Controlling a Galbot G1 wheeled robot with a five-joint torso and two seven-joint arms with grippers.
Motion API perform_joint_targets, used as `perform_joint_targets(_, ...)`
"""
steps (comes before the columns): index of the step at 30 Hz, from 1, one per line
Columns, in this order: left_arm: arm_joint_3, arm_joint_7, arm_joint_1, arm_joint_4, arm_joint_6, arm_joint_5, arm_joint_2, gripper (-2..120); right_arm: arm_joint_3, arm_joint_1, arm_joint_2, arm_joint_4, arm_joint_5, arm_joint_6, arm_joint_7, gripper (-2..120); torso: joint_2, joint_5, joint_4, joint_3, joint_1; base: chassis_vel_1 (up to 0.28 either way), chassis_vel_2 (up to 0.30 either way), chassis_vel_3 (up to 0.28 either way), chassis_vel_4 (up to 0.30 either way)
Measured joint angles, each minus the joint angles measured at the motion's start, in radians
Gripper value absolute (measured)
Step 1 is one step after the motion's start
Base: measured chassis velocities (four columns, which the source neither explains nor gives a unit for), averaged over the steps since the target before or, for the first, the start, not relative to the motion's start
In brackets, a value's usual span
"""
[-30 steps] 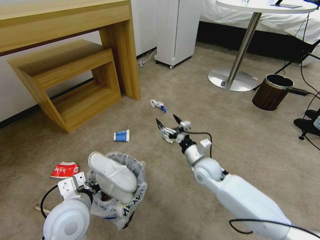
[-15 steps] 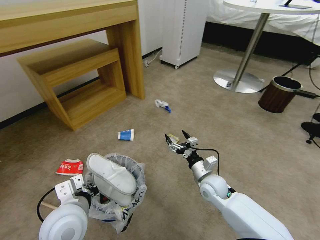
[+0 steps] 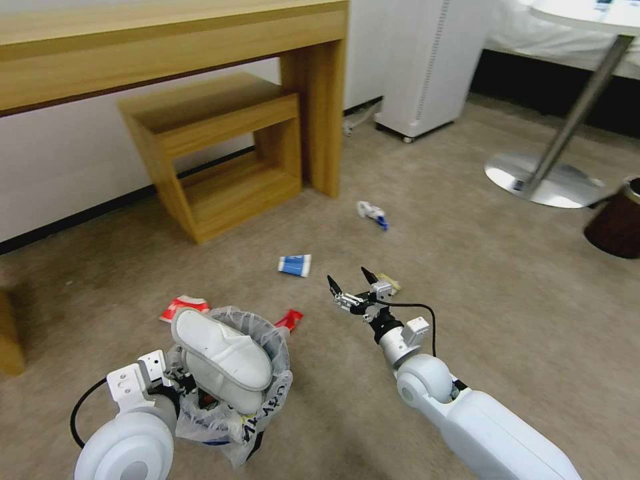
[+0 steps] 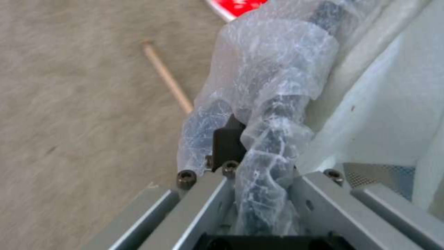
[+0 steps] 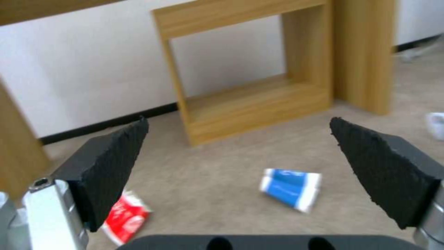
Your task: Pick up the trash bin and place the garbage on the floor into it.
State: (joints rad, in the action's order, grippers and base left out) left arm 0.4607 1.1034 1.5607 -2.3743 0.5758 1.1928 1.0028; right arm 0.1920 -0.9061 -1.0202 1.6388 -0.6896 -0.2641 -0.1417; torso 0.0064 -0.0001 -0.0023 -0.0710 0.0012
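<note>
The trash bin (image 3: pixel 267 393), black with a crinkly bag, hangs low at my front left with a white slipper (image 3: pixel 223 357) in it. My left gripper (image 3: pixel 179 383) is shut on its bag-covered rim (image 4: pixel 273 114). A wooden stick (image 4: pixel 169 81) lies on the floor (image 3: pixel 500 300) below. My right gripper (image 3: pixel 349 280) hovers open and empty over the carpet. Ahead of it lie a blue-white packet (image 3: pixel 295 265) (image 5: pixel 290 189), a red-white carton (image 3: pixel 181 307) (image 5: pixel 122 220) and a red wrapper (image 3: pixel 289 319). A crushed bottle (image 3: pixel 372 213) lies farther off. A small yellowish scrap (image 3: pixel 389 284) sits just right of the right gripper.
A wooden desk (image 3: pixel 200 40) with a nested stool (image 3: pixel 220 153) stands against the wall ahead. A white appliance (image 3: pixel 433 67), a round table's metal base (image 3: pixel 543 180) and a brown wood-grain bin (image 3: pixel 617 223) stand to the right. Another wooden piece (image 3: pixel 10 333) is at the left edge.
The whole picture has slid rightward, so the camera has turned left. My right gripper, still open, now sits left of the yellowish scrap it was over. The bin stays held.
</note>
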Motion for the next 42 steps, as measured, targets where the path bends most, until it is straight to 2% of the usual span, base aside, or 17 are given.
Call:
perform_joint_targets(15,-0.008,0.004,0.0,0.007,0.002,-0.011,0.011,0,0.018,-0.006,-0.008,-0.024,0.038,0.004,-0.032,100,0.0,0.0,-0.0002,0.0,0.0,0.127,0.127,0.126,0.127)
perform_joint_targets(23,-0.007,0.016,-0.003,0.01,0.004,-0.021,0.009,0,0.024,0.0,-0.005,-0.048,0.059,0.009,-0.043,100,0.0,0.0001,0.0005,0.0,0.0,0.114,0.113,0.128,0.115)
perform_joint_targets(30,-0.007,0.021,-0.005,0.011,0.01,-0.018,0.009,0,0.015,-0.01,-0.006,-0.064,0.101,0.008,-0.06,100,0.0,0.0,-0.0006,0.0,0.0,0.008,0.026,0.014,0.025)
perform_joint_targets(42,-0.02,0.014,-0.002,0.019,-0.004,-0.045,0.011,0,-0.016,-0.052,-0.029,-0.071,0.144,-0.006,-0.062,100,0.0,0.0002,0.0,0.0,0.0,0.0,0.0,0.0,0.0)
